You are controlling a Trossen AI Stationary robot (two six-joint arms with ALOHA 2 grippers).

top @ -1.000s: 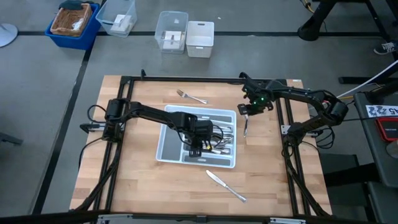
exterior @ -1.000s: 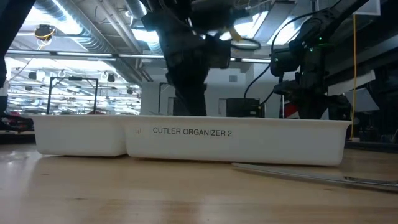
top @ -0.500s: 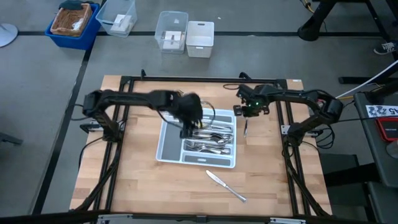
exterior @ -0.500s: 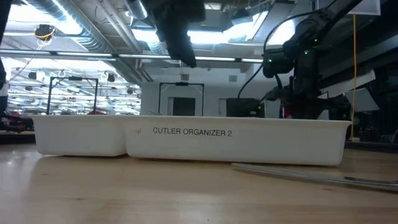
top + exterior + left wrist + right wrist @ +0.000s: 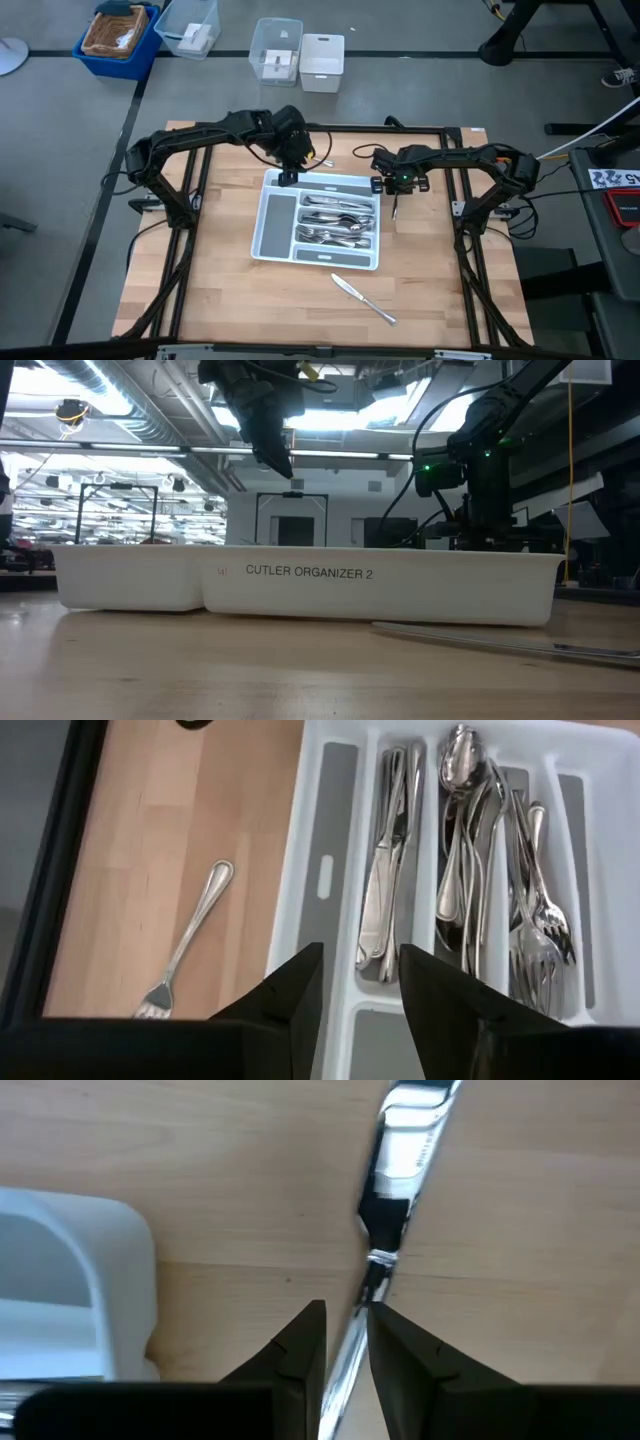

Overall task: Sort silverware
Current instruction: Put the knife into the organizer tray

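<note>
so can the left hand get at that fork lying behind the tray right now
Probably yes. The left hand hangs empty above the tray's back edge, and the fork lies alone on bare wood beside it.

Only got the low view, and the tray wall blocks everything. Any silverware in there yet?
Observer: Yes. The tray holds forks, spoons and knives in separate compartments.
Operator: Right gripper carrying anything?
Observer: The right gripper is part open and empty, just above a slim silver piece, just off the tray's side nearest the right arm.
Operator: And left?
Observer: The left gripper is open and empty above the tray's far edge. A fork lies on the table just beyond that edge.
</note>
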